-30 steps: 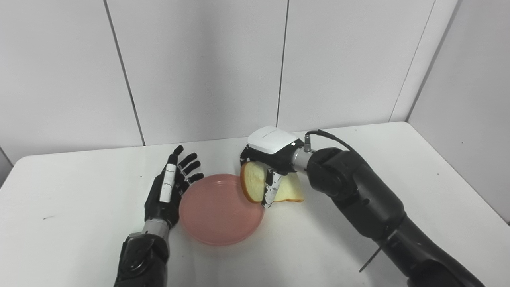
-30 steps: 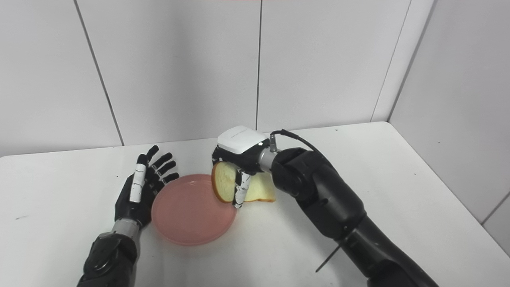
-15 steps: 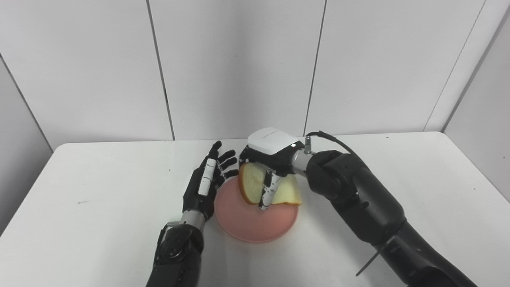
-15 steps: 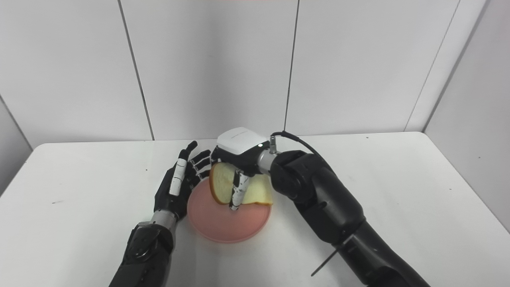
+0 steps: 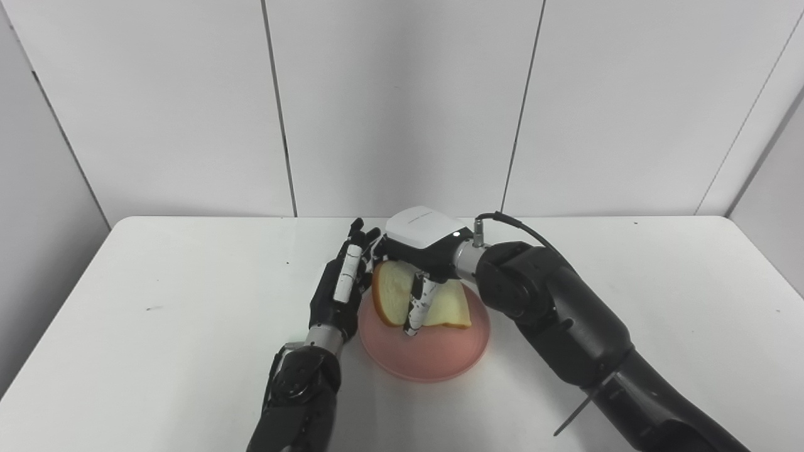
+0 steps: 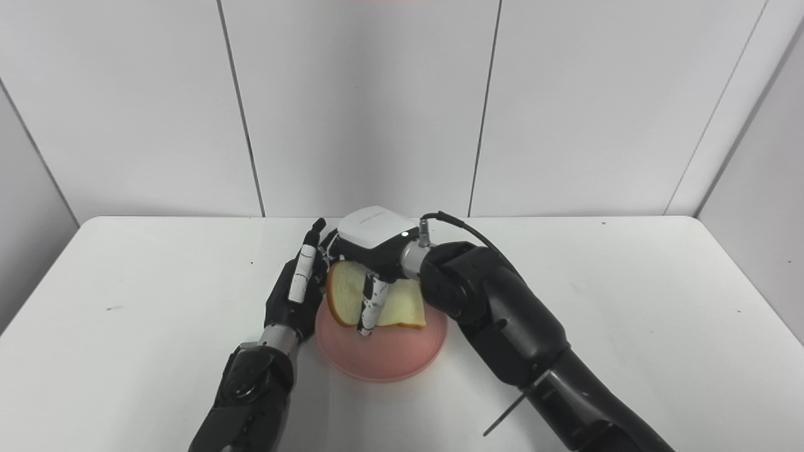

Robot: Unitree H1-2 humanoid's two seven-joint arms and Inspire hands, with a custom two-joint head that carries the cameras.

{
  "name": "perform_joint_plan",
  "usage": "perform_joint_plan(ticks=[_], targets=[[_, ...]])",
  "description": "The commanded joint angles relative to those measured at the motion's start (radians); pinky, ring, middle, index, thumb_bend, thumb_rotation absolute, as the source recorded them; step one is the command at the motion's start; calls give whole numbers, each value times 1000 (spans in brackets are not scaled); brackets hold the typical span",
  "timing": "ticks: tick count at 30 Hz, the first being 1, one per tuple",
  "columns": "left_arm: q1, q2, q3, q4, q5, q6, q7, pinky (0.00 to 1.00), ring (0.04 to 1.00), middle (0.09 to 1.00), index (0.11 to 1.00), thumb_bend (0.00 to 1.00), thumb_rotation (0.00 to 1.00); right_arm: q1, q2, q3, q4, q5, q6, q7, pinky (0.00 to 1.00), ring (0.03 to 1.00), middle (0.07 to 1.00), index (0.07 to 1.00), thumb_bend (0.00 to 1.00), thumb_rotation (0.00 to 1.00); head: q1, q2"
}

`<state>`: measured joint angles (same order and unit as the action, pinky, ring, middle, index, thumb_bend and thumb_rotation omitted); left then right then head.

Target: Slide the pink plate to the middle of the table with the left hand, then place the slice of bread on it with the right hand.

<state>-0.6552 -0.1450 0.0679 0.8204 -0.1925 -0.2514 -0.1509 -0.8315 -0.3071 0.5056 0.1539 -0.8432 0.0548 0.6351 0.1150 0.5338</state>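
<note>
Pink plate [image 5: 440, 361], mid-table, left robot hand [image 5: 339, 295] spread against its rim, right robot hand [image 5: 421, 251] pinching bread [image 5: 392, 295] above.

Nothing really readable here. The only hint of lettering is a faint grey line of print on the white cover on the back of the right hand [image 5: 422, 233], up around 12 o'clock from the pink plate [image 5: 433, 358], and it's way too small and blurry to make out. No labels, numbers or signs on the plate, the bread [image 5: 392, 300], the tabletop [image 5: 157, 351] or the wall panels.
</note>
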Motion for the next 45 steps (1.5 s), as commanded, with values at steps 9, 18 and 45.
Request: perform_joint_plan(ticks=[9,18,45], targets=[[14,7,-10,-4,13,32,6,726,877,939,977,921,823,-55,-1,23,-12,-19,12,25,383,473,560,494,520,154,-18,7],[23,8,-14,-13,35,15,17,690,820,849,932,858,851,-58,-30,32,-38,-89,78,169,870,870,863,761,1000,490,-30,9],[29,12,0,-31,28,34,17,687,811,804,904,910,822,-9,-30,-159,-123,126,63,125,1000,979,966,956,1000,508,-51,9]])
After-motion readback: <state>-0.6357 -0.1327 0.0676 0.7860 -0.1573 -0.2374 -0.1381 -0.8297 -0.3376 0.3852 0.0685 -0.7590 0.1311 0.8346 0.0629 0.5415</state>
